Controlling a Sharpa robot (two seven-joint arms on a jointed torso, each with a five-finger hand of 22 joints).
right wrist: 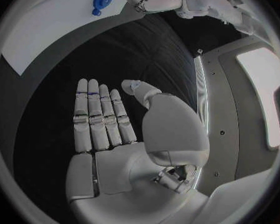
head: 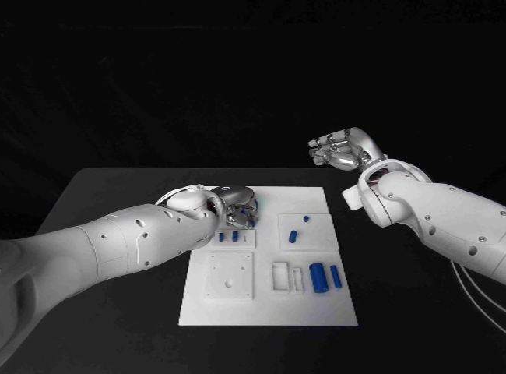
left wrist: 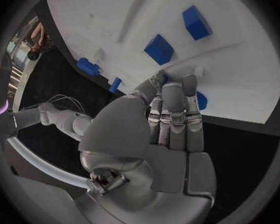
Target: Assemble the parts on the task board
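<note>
The white task board [head: 265, 308] lies in the middle of the black table. Small blue parts lie on it: two [head: 229, 236] at its left, two [head: 291, 233] near the middle and two longer ones [head: 325, 276] at the right. My left hand [head: 237, 206] hovers over the board's far left corner. Its fingers [left wrist: 171, 114] are curled in and side by side, tips close to the board [left wrist: 239, 74], next to a round blue part [left wrist: 202, 101]. A blue part shows between its thumb and fingers. My right hand [head: 343, 148] is raised beyond the board's far right; its fingers [right wrist: 99, 114] are stretched out and empty.
Two blue blocks [left wrist: 159, 49] and two smaller blue pieces [left wrist: 88, 66] lie on the board ahead of the left hand. White raised fixtures [head: 229, 276] sit on the board's near left. Bare table flanks the board on both sides.
</note>
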